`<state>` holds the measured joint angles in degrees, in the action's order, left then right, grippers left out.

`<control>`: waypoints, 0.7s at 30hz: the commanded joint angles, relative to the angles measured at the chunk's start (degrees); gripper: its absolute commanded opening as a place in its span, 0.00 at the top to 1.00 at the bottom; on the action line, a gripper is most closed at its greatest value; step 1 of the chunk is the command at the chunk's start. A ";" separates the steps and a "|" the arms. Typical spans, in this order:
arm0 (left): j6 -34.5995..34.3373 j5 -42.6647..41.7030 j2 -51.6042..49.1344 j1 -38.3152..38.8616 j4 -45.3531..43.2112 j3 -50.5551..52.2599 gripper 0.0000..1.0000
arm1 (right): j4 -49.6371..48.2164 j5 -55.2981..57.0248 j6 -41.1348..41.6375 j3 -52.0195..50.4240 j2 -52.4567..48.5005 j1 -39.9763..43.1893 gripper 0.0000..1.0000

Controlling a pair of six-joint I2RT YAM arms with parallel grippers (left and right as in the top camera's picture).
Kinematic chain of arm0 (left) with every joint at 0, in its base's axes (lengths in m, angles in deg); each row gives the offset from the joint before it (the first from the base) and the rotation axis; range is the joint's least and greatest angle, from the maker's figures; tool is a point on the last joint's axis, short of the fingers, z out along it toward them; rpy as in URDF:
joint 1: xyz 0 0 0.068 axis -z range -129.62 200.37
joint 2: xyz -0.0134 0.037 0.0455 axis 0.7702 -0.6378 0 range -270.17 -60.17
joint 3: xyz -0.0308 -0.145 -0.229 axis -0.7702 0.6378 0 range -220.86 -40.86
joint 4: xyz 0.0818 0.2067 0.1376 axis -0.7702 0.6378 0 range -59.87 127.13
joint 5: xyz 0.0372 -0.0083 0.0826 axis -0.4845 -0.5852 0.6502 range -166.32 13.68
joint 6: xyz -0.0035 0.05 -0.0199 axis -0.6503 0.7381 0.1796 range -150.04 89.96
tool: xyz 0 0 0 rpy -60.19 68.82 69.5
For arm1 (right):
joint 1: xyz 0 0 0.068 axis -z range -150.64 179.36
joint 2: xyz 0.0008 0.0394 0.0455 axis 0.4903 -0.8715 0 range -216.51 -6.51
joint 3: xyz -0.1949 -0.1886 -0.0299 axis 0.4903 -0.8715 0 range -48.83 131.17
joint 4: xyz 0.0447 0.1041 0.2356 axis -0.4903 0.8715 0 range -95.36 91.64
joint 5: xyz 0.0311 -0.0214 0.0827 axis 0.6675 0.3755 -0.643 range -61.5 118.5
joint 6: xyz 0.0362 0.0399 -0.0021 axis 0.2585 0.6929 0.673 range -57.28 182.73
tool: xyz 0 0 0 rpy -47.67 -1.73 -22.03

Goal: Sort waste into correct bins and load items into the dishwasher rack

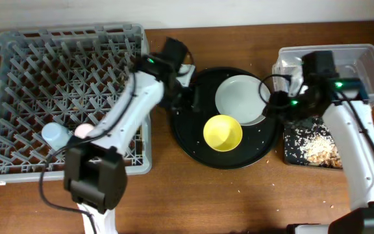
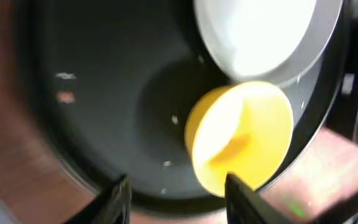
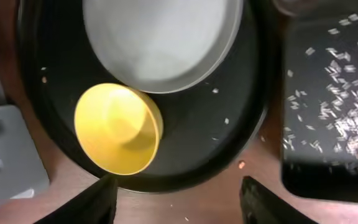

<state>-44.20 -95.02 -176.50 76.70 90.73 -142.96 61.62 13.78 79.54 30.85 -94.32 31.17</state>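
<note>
Brown wooden tabletop (image 1: 174, 201) fills the view under a pale wall, and the job looks about half done. One dishwasher rack (image 1: 70, 31) takes up the left side of the table; two cups already sit in it near its front edge, the small blue cup (image 1: 56, 134) and the small pink cup (image 1: 83, 130), side by side. One pale plate (image 1: 237, 97) and one yellow bowl (image 1: 223, 132) are not yet loaded. Both rest on the round black tray (image 1: 193, 140) at mid-table, with the bowl at the plate's near rim, touching or overlapping it. Two bins stand by the right edge. The clear tub (image 1: 369, 58) toward the far right corner holds something white at its left end, too unclear to name. The shallow black rectangular tray (image 1: 287, 156) in front of it holds a heap of beige food scraps (image 1: 318, 151). A few stray grains (image 3: 226, 121) dot the round tray, so a little waste may be left, and no chopsticks or wrapper can be made out. The left gripper (image 2: 178, 198) hovers over the round tray's left side with its fingers part open and nothing between them. The right gripper (image 3: 180, 200) hangs over the tray's right side, likewise part open and empty. The bowl lies nearest the left gripper, so it is probably the next pick.
</note>
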 commanded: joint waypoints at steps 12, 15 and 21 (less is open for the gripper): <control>0.50 -0.39 -2.60 0.35 -3.43 3.93 1.00 | 0.28 -1.18 0.00 0.59 -0.04 0.48 0.01; -1.77 28.50 5.05 -5.77 16.70 -11.28 1.00 | 0.28 -1.16 0.00 0.59 -0.04 0.48 0.02; -9.86 74.23 10.36 -11.23 20.90 -8.33 1.00 | 0.28 -1.16 0.00 0.59 -0.04 0.48 0.02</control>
<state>-49.68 -38.28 -164.74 66.41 113.09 -155.38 61.93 12.90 79.28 30.85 -94.32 31.58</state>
